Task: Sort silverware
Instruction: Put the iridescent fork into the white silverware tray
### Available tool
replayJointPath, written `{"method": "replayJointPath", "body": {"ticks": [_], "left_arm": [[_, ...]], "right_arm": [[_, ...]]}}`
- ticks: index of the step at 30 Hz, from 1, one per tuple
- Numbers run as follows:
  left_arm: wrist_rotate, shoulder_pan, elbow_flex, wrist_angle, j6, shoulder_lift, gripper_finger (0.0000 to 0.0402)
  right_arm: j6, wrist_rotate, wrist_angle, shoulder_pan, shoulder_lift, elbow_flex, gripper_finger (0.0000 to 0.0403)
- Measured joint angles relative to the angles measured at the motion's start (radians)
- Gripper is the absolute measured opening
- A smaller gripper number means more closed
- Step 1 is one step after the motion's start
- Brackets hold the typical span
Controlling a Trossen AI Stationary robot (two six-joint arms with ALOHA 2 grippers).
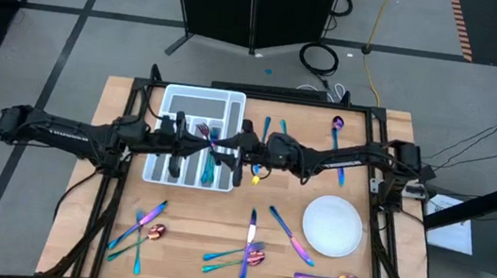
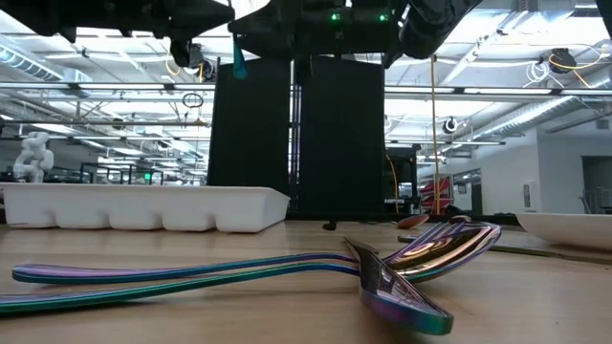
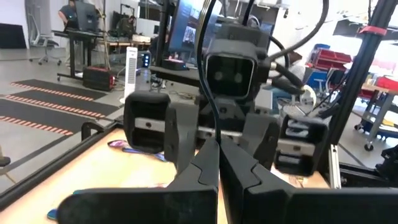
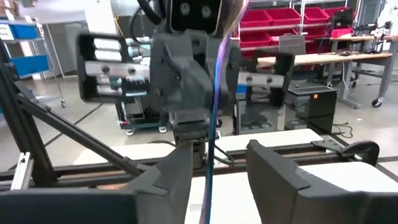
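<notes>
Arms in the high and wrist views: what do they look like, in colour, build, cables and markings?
Both arms are dark, jointed links; the left arm bears pale lettering along one link. The left pincer has two black angular fingers. The right pincer has broad black fingers on a black base bar. Each wrist block has silver-and-black side units, a camera face and black cables looping off it.

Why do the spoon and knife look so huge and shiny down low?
In the low view the camera sits at table height, so the nearest silverware looms large and mirrors the ceiling lights in rainbow streaks; from the high view the same pieces look tiny and only faintly glossy.
</notes>
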Motion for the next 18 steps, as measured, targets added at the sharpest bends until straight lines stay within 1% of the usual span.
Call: {"method": "replayJointPath", "body": {"ticks": [4, 12, 15, 18], "left_arm": [[-0.020, 0.001, 0.000, 0.015, 0.000, 0.007, 0.0000], [-0.024, 0.001, 0.000, 0.045, 0.000, 0.035, 0.0000], [-0.024, 0.001, 0.000, 0.044, 0.000, 0.046, 0.0000], [-0.024, 0.000, 0.000, 0.045, 0.000, 0.053, 0.0000]], "right_arm": [[-0.005, 0.000, 0.009, 0.000, -0.001, 0.000, 0.0111], [-0.005, 0.000, 0.016, 0.000, -0.001, 0.000, 0.0080], [-0.007, 0.000, 0.024, 0.000, -0.001, 0.000, 0.0061], [-0.024, 0.003, 0.022, 0.000, -0.001, 0.000, 0.0030]]}}
